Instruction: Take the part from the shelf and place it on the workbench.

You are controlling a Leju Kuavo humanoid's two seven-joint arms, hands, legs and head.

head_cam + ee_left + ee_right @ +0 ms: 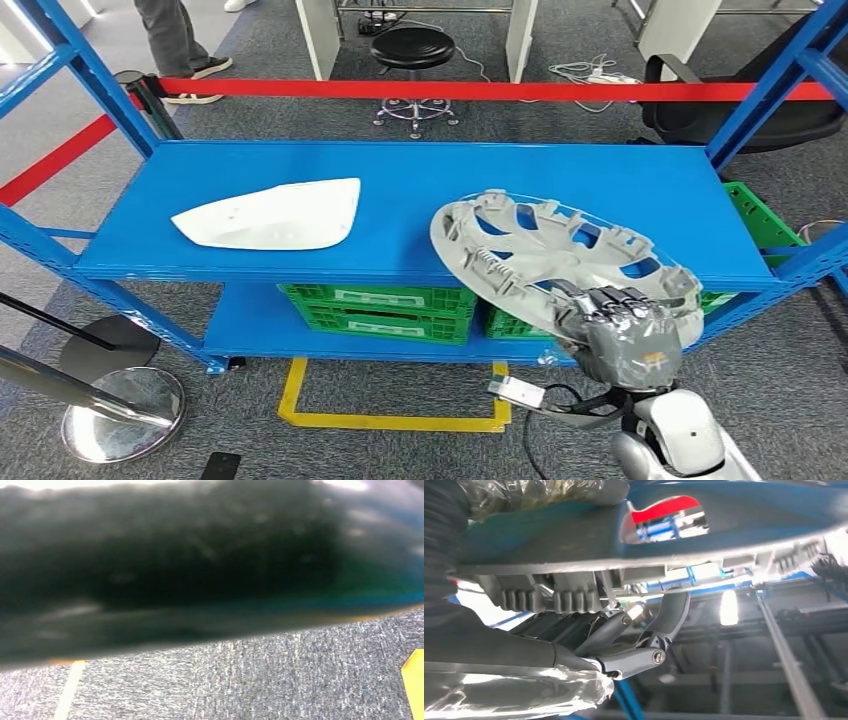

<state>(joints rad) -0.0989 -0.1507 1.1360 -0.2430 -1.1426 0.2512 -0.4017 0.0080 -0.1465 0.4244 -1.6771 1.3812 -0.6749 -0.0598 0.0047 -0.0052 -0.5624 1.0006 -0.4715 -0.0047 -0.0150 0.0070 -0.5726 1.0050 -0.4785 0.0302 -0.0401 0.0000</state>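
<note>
A blue metal shelf (400,190) is standing on grey carpet (350,450); right hand (622,325) is gripping a silver spoked plastic hubcap (530,250), lower right.

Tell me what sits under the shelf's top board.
Green crates stand on the lower board under the blue shelf. The grey wheel cover, held tilted by the right hand, covers part of the right-hand crate.
</note>
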